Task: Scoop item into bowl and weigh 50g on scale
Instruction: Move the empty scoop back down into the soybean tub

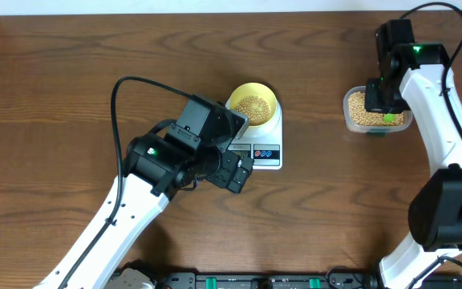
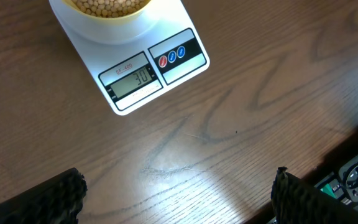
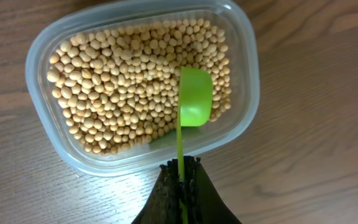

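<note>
The right gripper (image 3: pixel 182 182) pinches a green scoop (image 3: pixel 195 96) over the beans (image 3: pixel 123 87). The left gripper (image 2: pixel 176 202) gapes wide at the scale's (image 2: pixel 135 68) six o'clock.

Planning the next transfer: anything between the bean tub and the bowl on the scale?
Nothing visible. Only tabletop shows between tub and bowl; the left tool hangs in front of the scale, off that line.

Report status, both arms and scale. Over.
Left gripper open, empty, near scale. Right gripper shut on green scoop in tub of beans. Bowl on scale, display 30. Nothing between tub and bowl.
</note>
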Robot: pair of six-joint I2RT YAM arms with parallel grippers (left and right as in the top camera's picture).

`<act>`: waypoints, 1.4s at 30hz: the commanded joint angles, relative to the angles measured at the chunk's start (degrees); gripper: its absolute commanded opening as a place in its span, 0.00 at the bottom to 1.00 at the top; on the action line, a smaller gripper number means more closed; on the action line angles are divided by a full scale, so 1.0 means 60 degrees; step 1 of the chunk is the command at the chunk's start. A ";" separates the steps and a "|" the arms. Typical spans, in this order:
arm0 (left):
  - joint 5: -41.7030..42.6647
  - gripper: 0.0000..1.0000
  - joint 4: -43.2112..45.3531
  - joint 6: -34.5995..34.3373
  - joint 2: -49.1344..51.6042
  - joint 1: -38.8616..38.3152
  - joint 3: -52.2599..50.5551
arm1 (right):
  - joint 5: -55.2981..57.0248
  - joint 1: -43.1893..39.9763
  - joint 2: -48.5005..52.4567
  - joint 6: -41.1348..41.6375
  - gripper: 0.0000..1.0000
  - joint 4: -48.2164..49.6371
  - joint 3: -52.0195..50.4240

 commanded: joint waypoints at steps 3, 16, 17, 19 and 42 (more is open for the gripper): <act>0.0080 0.98 0.0007 -0.0011 -0.0018 0.0040 -0.0018 | -0.0958 -0.0189 -0.0040 0.0080 0.01 0.0270 -0.0328; 0.0080 0.98 0.0007 -0.0011 -0.0018 0.0040 -0.0018 | -0.2987 -0.0426 -0.0040 -0.0157 0.01 0.0678 -0.0747; 0.0080 0.98 0.0007 -0.0011 -0.0018 0.0040 -0.0018 | -0.3136 -0.0528 -0.0040 -0.0164 0.01 0.0674 -0.0747; 0.0080 0.98 0.0007 -0.0011 -0.0018 0.0040 -0.0018 | -0.3541 -0.0783 -0.0040 -0.0226 0.01 0.0670 -0.0747; 0.0080 0.98 0.0007 -0.0011 -0.0018 0.0040 -0.0018 | -0.6626 -0.3180 -0.0036 -0.1271 0.01 0.0667 -0.0780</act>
